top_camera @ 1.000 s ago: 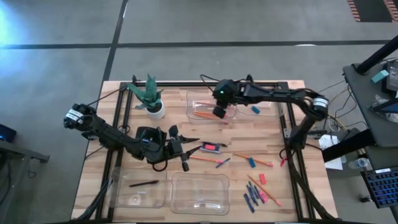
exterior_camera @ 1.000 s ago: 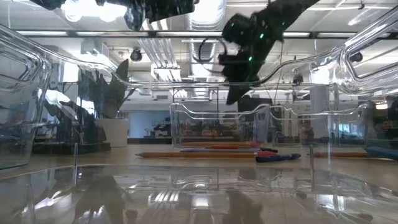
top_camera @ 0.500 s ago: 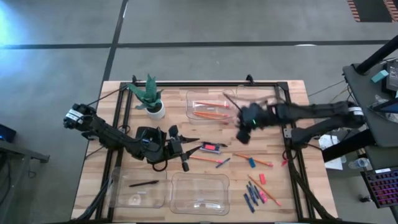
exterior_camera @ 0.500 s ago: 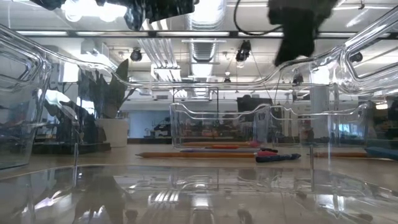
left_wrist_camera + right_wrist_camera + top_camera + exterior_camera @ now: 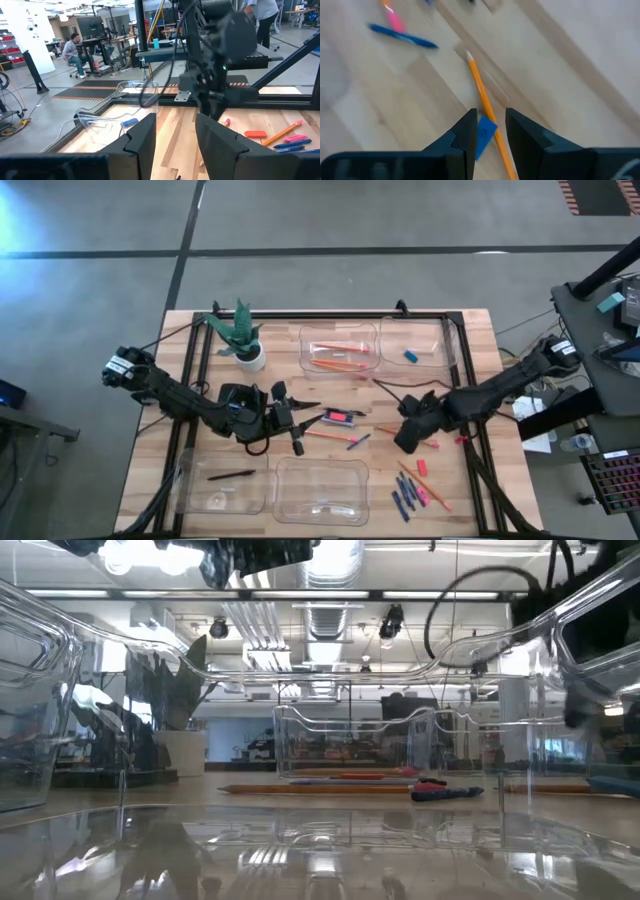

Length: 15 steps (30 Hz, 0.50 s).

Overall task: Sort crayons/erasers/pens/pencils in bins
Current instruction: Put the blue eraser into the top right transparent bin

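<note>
My right gripper [image 5: 408, 438] [image 5: 491, 114] is open and hovers low over the loose things at the table's right middle. Its fingers stand on either side of a blue eraser block [image 5: 485, 132] that lies against an orange pencil [image 5: 481, 95] on the wood. My left gripper [image 5: 296, 422] [image 5: 175, 120] is open and empty at the table's middle. The far middle bin [image 5: 306, 340] holds orange pencils [image 5: 336, 364]. The far right bin [image 5: 445, 340] holds a light-blue eraser [image 5: 410, 356]. The near left bin [image 5: 190, 490] holds a black pen [image 5: 232, 475].
An empty bin [image 5: 285, 510] stands near middle. Dark-blue crayons [image 5: 404, 498], pink and red erasers [image 5: 421, 467] and more pencils lie near right. A pencil [image 5: 328, 436] and a bluish pen [image 5: 358, 441] lie at the middle beside a small black box [image 5: 340, 418]. A potted plant [image 5: 243, 340] stands far left.
My right gripper has left the far middle bin. It has swung toward the table's near and right edges and come down over the blue eraser and pencil at the right middle. My left arm has kept still.
</note>
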Each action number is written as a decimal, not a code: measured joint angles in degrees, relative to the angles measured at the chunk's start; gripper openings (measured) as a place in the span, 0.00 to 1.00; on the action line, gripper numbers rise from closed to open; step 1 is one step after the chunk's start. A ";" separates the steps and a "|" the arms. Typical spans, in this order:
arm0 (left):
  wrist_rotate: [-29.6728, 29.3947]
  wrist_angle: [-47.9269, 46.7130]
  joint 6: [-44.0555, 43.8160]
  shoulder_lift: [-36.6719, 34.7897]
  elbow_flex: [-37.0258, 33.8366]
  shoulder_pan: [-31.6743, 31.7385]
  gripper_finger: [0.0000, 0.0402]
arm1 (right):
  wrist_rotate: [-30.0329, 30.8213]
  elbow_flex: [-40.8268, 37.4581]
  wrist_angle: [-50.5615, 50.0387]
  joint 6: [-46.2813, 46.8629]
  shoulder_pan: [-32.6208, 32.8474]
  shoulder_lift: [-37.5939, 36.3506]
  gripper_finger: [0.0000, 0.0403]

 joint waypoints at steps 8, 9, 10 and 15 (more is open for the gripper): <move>0.02 0.00 -0.09 0.00 0.00 -0.05 0.31 | -2.99 0.14 0.09 9.50 2.35 8.84 0.31; 0.00 0.00 -0.10 0.00 0.00 -0.09 0.31 | -3.93 0.53 0.18 10.11 2.37 9.86 0.34; 0.00 0.00 -0.09 0.00 0.00 -0.09 0.31 | -4.86 0.98 0.08 10.47 2.38 10.84 0.36; 0.01 0.00 -0.09 0.00 0.00 -0.20 0.31 | -6.45 3.15 0.12 13.23 2.39 14.90 0.47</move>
